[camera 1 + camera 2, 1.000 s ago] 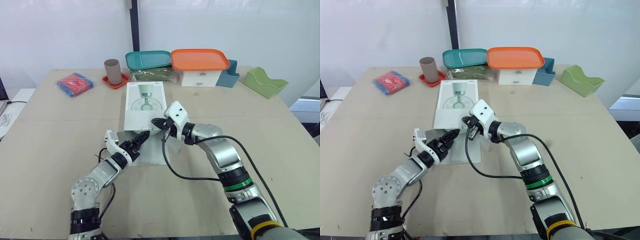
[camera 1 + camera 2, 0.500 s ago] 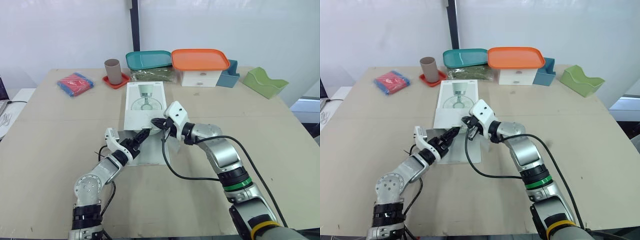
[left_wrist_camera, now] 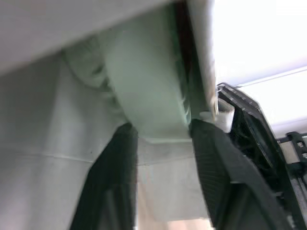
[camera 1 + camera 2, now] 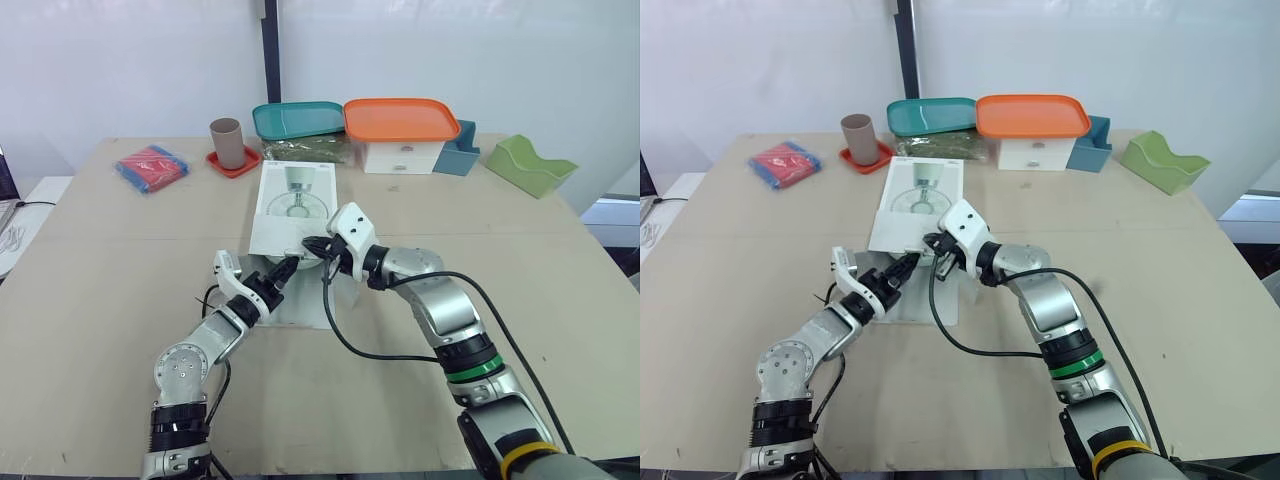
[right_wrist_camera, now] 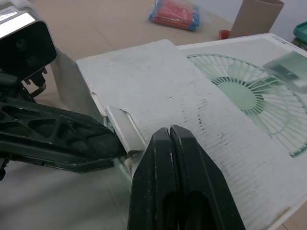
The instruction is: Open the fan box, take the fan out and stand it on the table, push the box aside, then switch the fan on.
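Fan box [image 4: 293, 200] lies flat mid-frame on the table [image 4: 110, 270], with the printed fan picture facing up. Its near end is open, and a flap [image 4: 303, 305] is folded down toward the bottom of the frame. The left gripper [image 4: 284, 268] is pushed into the open end, fingers spread either side of a pale green fan part [image 3: 144, 91] inside the box. The right gripper [image 4: 312, 245] sits just right of it at the box's near top edge, fingers pressed together, tips on the cardboard. Along the top of the frame are a red packet [image 4: 150, 167], brown cup [image 4: 226, 142], teal tray [image 4: 297, 118] and orange lid [image 4: 400, 118]. A green holder [image 4: 528, 163] is at upper right.
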`<state>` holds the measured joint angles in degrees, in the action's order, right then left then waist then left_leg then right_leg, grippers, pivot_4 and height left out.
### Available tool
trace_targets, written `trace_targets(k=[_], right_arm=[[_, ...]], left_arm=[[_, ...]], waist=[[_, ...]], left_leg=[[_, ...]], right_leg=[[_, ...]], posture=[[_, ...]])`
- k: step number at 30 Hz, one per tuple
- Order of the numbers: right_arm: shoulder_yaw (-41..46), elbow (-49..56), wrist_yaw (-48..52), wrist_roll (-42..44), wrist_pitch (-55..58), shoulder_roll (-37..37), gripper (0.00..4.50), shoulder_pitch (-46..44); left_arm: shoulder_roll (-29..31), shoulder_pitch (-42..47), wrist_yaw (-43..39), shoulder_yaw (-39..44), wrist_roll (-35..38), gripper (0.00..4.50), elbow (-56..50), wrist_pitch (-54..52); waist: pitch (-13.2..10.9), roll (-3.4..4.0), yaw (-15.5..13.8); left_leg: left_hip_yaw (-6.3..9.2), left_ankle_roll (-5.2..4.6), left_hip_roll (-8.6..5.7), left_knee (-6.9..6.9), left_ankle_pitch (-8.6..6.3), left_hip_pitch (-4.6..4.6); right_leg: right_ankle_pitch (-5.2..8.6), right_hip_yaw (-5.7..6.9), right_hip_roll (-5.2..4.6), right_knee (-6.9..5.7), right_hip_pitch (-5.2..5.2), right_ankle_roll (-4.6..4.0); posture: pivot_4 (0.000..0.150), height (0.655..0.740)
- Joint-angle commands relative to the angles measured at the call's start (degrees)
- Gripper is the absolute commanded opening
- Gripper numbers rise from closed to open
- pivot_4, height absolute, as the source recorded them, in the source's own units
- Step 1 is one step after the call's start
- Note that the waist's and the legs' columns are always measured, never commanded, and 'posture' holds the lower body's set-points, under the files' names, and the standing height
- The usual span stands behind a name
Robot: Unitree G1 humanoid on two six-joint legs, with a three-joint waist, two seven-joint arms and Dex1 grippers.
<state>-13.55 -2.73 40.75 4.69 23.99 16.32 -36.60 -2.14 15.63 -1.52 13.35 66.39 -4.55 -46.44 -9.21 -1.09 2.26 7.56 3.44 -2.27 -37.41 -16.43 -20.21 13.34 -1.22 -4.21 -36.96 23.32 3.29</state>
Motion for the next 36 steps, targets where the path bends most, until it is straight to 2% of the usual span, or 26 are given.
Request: trace_targets(k=[1, 7, 15, 18, 21, 25, 32, 34, 36], right_arm=[[-0.57, 0.35, -0.08, -0.02, 0.65, -0.28, 0.00, 0.34], [-0.56, 0.61, -0.08, -0.07, 0.81, -0.26, 0.00, 0.53], [-0.66, 0.80, 0.12, -0.07, 0.73, -0.19, 0.00, 0.73], [-0.67, 0.78, 0.23, -0.07, 0.63, -0.16, 0.00, 0.77], [-0.76, 0.69, 0.31, -0.09, 0.50, -0.18, 0.00, 0.80], [-1.01, 0.66, 0.41, -0.08, 0.37, -0.38, 0.00, 0.88], [-1.23, 0.70, 0.49, -0.12, 0.17, -0.51, 0.00, 1.11], [-1.32, 0.78, 0.54, -0.17, 0.14, -0.50, 0.00, 1.20], [-1.37, 0.98, 0.59, -0.16, 0.22, -0.51, 0.00, 1.33]], left_arm=[[0.75, -0.86, -0.39, 0.31, 0.64, 1.14, -0.92, -0.90], [3.25, -3.17, -1.09, 0.80, 6.03, 1.14, -3.82, -5.26], [10.38, -11.13, 0.38, -0.14, 19.28, 1.13, -12.39, -12.86], [14.09, -15.10, 1.47, -0.51, 26.14, 1.13, -15.99, -14.03], [16.91, -17.64, 2.16, -1.25, 29.49, 1.13, -17.67, -13.90], [19.45, -19.30, 2.98, -1.99, 28.34, 1.13, -18.20, -11.83], [20.07, -20.85, 3.57, -4.85, 29.55, 1.13, -19.28, -9.19], [20.58, -21.29, 3.64, -5.12, 30.06, 2.14, -19.50, -8.70], [21.51, -21.84, 3.58, -5.03, 31.10, 2.69, -19.88, -8.47]], waist=[[0.00, 0.00, 0.01], [0.00, 0.00, 0.06], [-0.01, 0.01, 0.32], [-0.01, 0.01, 0.31], [-0.02, 0.03, 0.21], [-0.03, 0.03, 0.13], [-0.03, 0.04, 0.12], [-0.03, 0.04, 0.12], [-0.03, 0.04, 0.12]], left_leg=[[0.01, 0.00, 0.00, 0.00, 0.00, 0.00], [0.01, 0.01, 0.01, 0.01, 0.00, 0.00], [0.03, -0.08, 0.01, 0.05, -0.06, 0.00], [0.05, -0.11, 0.02, 0.07, -0.10, 0.00], [0.06, -0.14, 0.02, 0.07, -0.11, -0.01], [0.07, -0.14, 0.01, 0.08, -0.11, -0.01], [0.05, -0.13, 0.01, 0.10, -0.11, -0.01], [0.05, -0.14, 0.01, 0.10, -0.11, -0.01], [0.06, -0.14, 0.01, 0.11, -0.12, -0.01]], right_leg=[[0.00, 0.00, 0.00, 0.00, 0.00, 0.00], [0.01, 0.00, 0.00, 0.01, 0.02, 0.01], [0.01, -0.01, 0.00, 0.01, 0.03, 0.01], [0.02, 0.00, 0.00, 0.01, 0.06, 0.01], [0.03, 0.00, -0.01, 0.01, 0.05, 0.00], [0.04, 0.00, 0.00, 0.02, 0.04, -0.02], [0.05, 0.00, -0.01, 0.04, 0.04, -0.03], [0.05, -0.01, -0.01, 0.04, 0.04, -0.03], [0.05, 0.00, -0.01, 0.04, 0.05, -0.04]], posture=[[0.150, 0.7400], [0.150, 0.7400], [0.150, 0.7400], [0.150, 0.7400], [0.150, 0.7400], [0.150, 0.7400], [0.150, 0.7400], [0.150, 0.7400], [0.150, 0.7400]])
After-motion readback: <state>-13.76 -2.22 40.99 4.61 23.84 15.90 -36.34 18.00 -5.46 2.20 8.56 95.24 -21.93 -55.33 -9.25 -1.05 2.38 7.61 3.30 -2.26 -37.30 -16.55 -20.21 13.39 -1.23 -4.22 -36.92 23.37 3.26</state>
